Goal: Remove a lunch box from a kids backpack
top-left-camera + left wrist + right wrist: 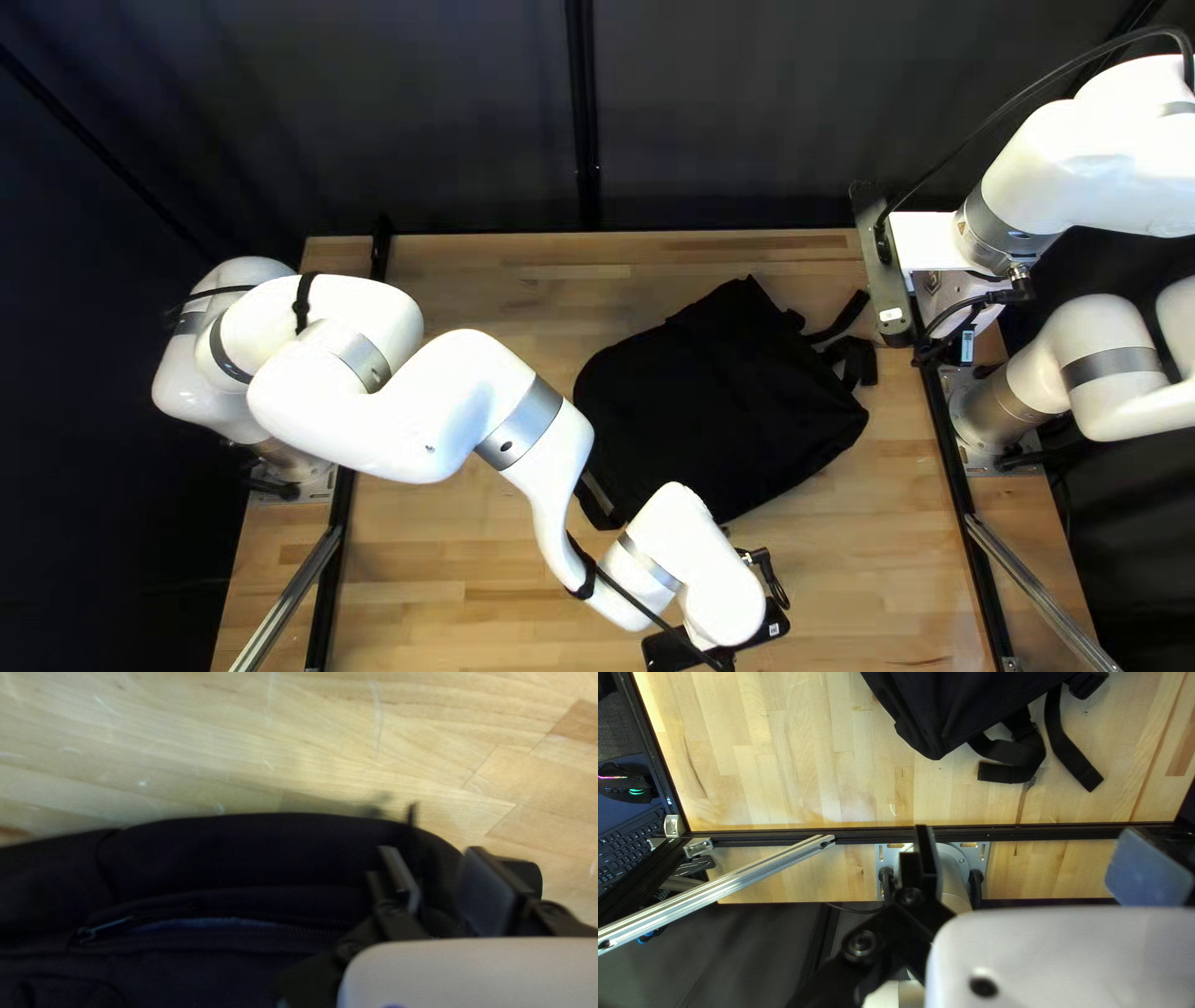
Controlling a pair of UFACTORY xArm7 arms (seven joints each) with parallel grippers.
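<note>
The black backpack (722,398) lies on the table in the top left view, its straps toward the right arm. My left gripper (716,641) is at the backpack's near side, mostly hidden by its arm; my right gripper (881,268) is raised beyond the strap side. In the left wrist view my left gripper (435,858) stands partly open over one end of the backpack (249,852). Beside it, a partly parted zipper (274,928) shows bluish material (205,923); whether that is the lunch box I cannot tell. My right gripper (1027,852) is wide open, away from the backpack (965,703).
Loose black straps (1067,746) spread over the wooden table (803,753) on the right arm's side. A black frame rail (1046,833) runs along that edge, with a slanted metal bar (728,883) joined to it. A keyboard (635,843) and mouse (626,784) lie outside the table.
</note>
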